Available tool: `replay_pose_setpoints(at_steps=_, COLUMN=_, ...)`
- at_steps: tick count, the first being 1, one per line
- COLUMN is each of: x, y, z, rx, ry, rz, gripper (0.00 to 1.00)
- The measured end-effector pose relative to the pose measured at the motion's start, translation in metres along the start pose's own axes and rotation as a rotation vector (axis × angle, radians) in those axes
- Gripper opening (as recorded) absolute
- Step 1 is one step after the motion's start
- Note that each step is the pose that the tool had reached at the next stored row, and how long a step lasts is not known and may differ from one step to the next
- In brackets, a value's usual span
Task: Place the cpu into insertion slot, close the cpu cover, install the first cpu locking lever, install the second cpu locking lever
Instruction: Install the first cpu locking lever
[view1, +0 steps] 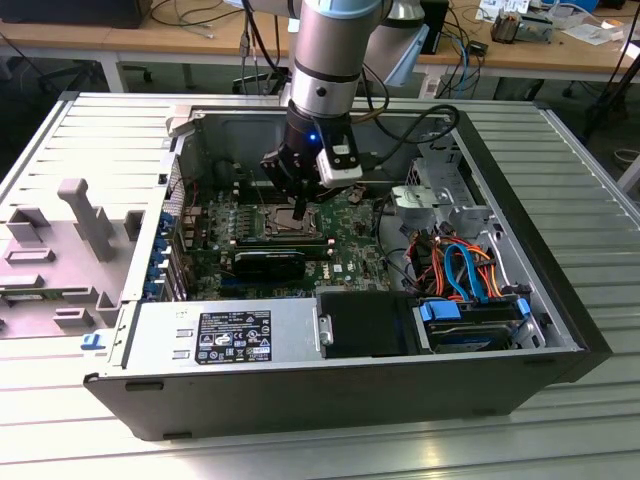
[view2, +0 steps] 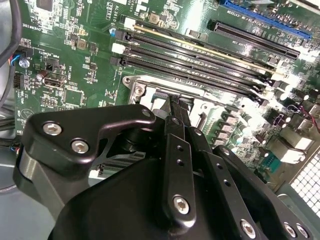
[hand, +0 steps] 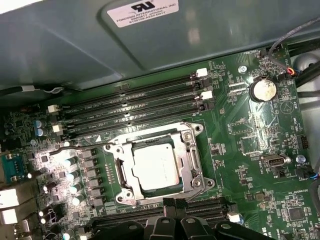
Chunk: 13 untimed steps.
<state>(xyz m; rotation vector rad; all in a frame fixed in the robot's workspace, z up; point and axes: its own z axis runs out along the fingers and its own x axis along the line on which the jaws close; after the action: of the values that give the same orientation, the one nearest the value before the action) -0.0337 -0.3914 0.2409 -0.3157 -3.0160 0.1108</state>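
First wrist view is showing the cpu (hand: 155, 168) lying seated in the insertion slot (hand: 192, 165), with the cpu cover (hand: 186, 134) lying flat around it. The tool (view1: 301, 212) is hovering just above the socket's edge, its fingers (view2: 176, 107) pressed narrowly together, holding nothing.

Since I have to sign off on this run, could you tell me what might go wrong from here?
1. The gripper sits low at the insertion slot's rim; a slip could scrape the cpu or the cpu cover lying over it.
2. The locking lever is thin wire; the fingertips might miss it.
3. Memory slots flank the socket closely, so sideways drift risks hitting them.
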Motion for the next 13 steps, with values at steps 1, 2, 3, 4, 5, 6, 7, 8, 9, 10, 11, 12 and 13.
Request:
replay_pose_setpoints(at_steps=1, x=0.0000, y=0.0000, z=0.0000, rx=0.0006, ry=-0.0004, rz=-0.006, gripper=0.11)
replay_pose_setpoints(at_steps=2, x=0.0000, y=0.0000, z=0.0000, rx=0.0010, ry=-0.0008, rz=-0.009, gripper=0.11)
replay_pose_setpoints(at_steps=3, x=0.0000, y=0.0000, z=0.0000, rx=0.0015, ry=-0.0012, rz=-0.015, gripper=0.11)
replay_pose_setpoints(at_steps=4, x=0.0000, y=0.0000, z=0.0000, rx=0.0017, ry=-0.0014, rz=-0.017, gripper=0.11)
replay_pose_setpoints(at_steps=5, x=0.0000, y=0.0000, z=0.0000, rx=0.0020, ry=-0.0017, rz=-0.020, gripper=0.11)
replay_pose_setpoints(at_steps=6, x=0.0000, y=0.0000, z=0.0000, rx=0.0023, ry=-0.0019, rz=-0.023, gripper=0.11)
replay_pose_setpoints(at_steps=7, x=0.0000, y=0.0000, z=0.0000, rx=0.0026, ry=-0.0021, rz=-0.026, gripper=0.11)
replay_pose_setpoints(at_steps=8, x=0.0000, y=0.0000, z=0.0000, rx=0.0030, ry=-0.0025, rz=-0.030, gripper=0.11)
replay_pose_setpoints(at_steps=9, x=0.0000, y=0.0000, z=0.0000, rx=0.0032, ry=-0.0027, rz=-0.033, gripper=0.11)
replay_pose_setpoints(at_steps=10, x=0.0000, y=0.0000, z=0.0000, rx=0.0035, ry=-0.0030, rz=-0.035, gripper=0.11)
replay_pose_setpoints(at_steps=11, x=0.0000, y=0.0000, z=0.0000, rx=0.0041, ry=-0.0034, rz=-0.041, gripper=0.11)
replay_pose_setpoints(at_steps=12, x=0.0000, y=0.0000, z=0.0000, rx=0.0045, ry=-0.0038, rz=-0.045, gripper=0.11)
replay_pose_setpoints(at_steps=13, x=0.0000, y=0.0000, z=0.0000, rx=0.0069, ry=-0.0058, rz=-0.069, gripper=0.11)
